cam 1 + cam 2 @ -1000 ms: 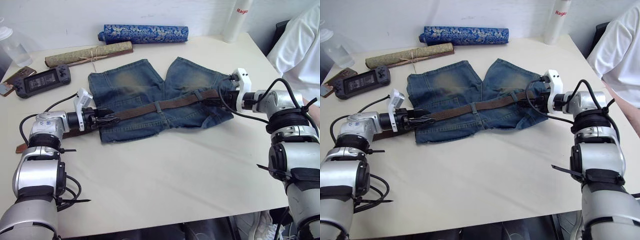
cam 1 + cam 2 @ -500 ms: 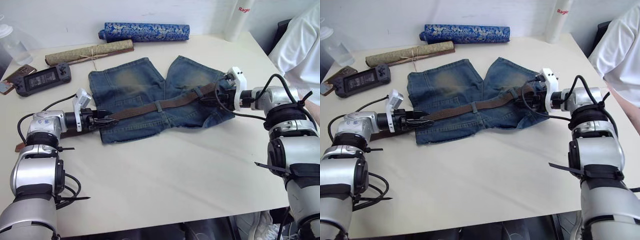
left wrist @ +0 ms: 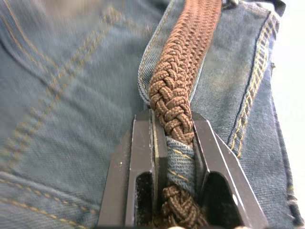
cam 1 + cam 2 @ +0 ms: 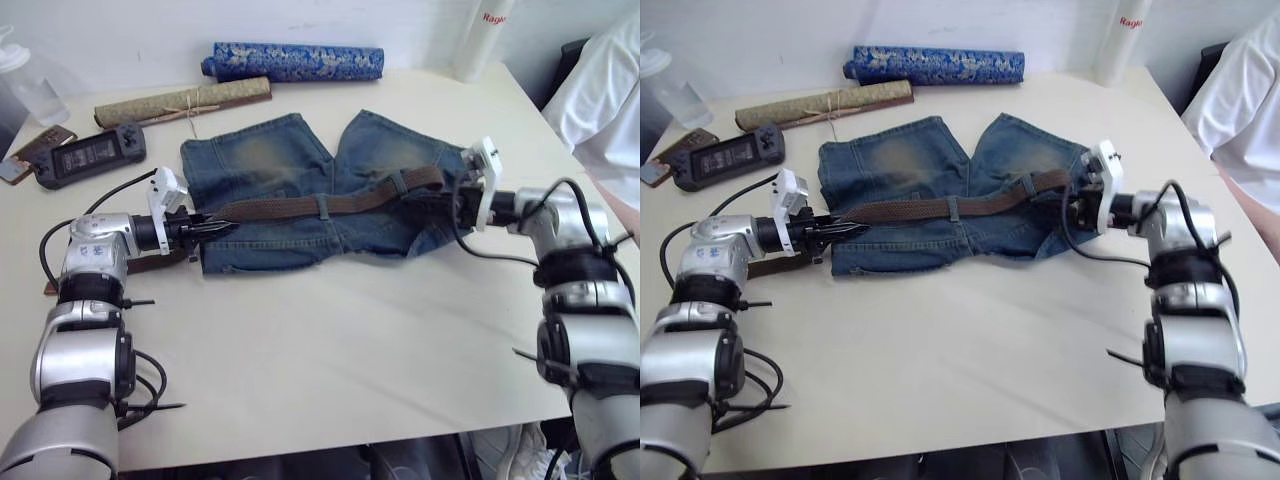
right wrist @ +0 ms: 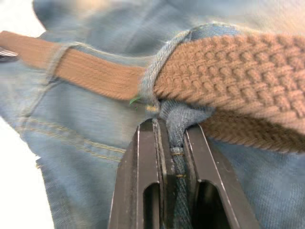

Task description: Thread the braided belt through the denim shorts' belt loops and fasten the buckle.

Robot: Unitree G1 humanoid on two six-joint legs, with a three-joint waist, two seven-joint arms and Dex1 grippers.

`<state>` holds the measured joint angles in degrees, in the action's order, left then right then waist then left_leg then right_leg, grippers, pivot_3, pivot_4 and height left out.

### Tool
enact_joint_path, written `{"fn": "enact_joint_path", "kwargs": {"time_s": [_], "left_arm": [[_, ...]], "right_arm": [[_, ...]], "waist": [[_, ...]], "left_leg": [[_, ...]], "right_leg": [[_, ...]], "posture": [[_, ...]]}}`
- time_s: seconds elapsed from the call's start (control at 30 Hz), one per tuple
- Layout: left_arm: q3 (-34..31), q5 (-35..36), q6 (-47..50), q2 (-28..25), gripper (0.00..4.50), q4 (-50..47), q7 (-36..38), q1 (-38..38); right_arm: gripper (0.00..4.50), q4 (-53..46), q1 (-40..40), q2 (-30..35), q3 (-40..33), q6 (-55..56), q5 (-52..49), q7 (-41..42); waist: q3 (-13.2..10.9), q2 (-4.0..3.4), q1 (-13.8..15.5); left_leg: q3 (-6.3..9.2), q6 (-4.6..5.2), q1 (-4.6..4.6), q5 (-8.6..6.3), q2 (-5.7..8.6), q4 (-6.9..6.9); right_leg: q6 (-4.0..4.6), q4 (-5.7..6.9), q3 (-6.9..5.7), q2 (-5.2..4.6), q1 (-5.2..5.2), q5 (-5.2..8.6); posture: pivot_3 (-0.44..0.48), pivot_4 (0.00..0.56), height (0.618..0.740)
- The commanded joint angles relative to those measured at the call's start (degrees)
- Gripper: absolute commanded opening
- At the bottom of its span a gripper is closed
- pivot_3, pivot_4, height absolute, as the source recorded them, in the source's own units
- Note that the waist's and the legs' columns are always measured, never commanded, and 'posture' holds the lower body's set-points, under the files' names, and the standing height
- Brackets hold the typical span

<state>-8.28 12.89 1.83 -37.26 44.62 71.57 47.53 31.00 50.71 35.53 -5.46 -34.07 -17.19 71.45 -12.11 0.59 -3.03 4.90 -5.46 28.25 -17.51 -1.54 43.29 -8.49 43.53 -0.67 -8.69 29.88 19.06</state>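
The left gripper (image 3: 174, 138) clamps the dark-brown braided belt (image 4: 300, 208) at a belt loop (image 3: 180, 155); the right gripper (image 5: 171, 138) seemingly pinches waistband denim of the faded mid-blue denim shorts (image 4: 260, 165), steadying them for threading.

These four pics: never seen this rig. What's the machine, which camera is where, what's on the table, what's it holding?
It is a humanoid robot with two arms, each ending in two black fingers. Two pictures come from a stereo camera on its head, looking down over the arms. The other two are close-ups from cameras on each wrist, looking along that arm's fingers.

On the table lie denim shorts with a braided belt running along the waistband. Behind them are an olive rolled mat and a blue patterned fabric roll, and to the left is a dark handheld device.

The left gripper is closed on the belt where it passes a belt loop. The right gripper pinches a fold of denim beside the belt at the shorts' other end.
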Motion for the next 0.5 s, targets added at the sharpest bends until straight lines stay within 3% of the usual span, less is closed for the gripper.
{"fn": "enact_joint_path", "kwargs": {"time_s": [0.03, 0.13, 0.23, 0.37, 0.5], "left_arm": [[-1.4, -3.1, -17.2, 0.6, 0.24, -26.1, -6.7, -17.2], [-3.0, -9.1, -34.8, 1.4, 0.24, -35.4, -13.8, -29.8], [-4.7, -17.7, -54.8, 0.1, 0.24, -31.4, -21.0, -37.0], [-8.0, -29.5, -72.4, -3.1, 0.24, -19.3, -32.2, -38.4], [-7.5, -38.0, -78.3, -6.9, 0.24, -10.6, -41.0, -36.6]], "right_arm": [[0.0, -22.3, -14.2, 3.5, -2.5, 6.3, -4.0, 3.6], [0.0, -30.7, -25.3, 5.2, -0.9, 19.5, 0.5, 3.0], [0.0, -33.3, -32.2, 6.0, 0.0, 32.2, 4.9, 1.2], [0.0, -33.4, -38.1, 8.3, 1.4, 45.5, 11.6, -2.0], [0.0, -31.9, -40.7, 10.7, 2.6, 50.4, 14.5, -4.2]], "waist": [[0.0, 0.03, 0.0], [0.1, 0.1, 0.0], [0.1, 0.14, 0.6], [0.2, 0.23, 1.7], [0.2, 0.34, 1.8]], "left_leg": [[-0.03, 0.0, -0.02, 0.0, 0.0, -0.01], [-0.25, 0.01, -0.16, -0.04, -0.01, 0.01], [-0.46, 0.11, -0.28, -0.11, -0.06, 0.17], [-0.64, 0.78, -1.14, -0.49, -0.11, 0.23], [-0.66, 1.19, -1.28, -0.74, -0.12, 0.49]], "right_leg": [[0.0, -0.03, 0.02, -0.02, -0.02, 0.0], [0.0, -0.08, 0.07, -0.06, -0.04, 0.0], [0.0, -0.14, 0.07, -0.12, -0.11, -0.01], [0.05, -0.12, 0.12, -0.11, -0.92, 0.0], [0.01, -0.18, 0.11, -0.11, -1.25, 0.02]], "posture": [[0.0, 0.15, 0.645], [0.0, 0.15, 0.645], [0.0, 0.15, 0.645], [0.0, 0.15, 0.645], [0.0, 0.15, 0.645]]}}
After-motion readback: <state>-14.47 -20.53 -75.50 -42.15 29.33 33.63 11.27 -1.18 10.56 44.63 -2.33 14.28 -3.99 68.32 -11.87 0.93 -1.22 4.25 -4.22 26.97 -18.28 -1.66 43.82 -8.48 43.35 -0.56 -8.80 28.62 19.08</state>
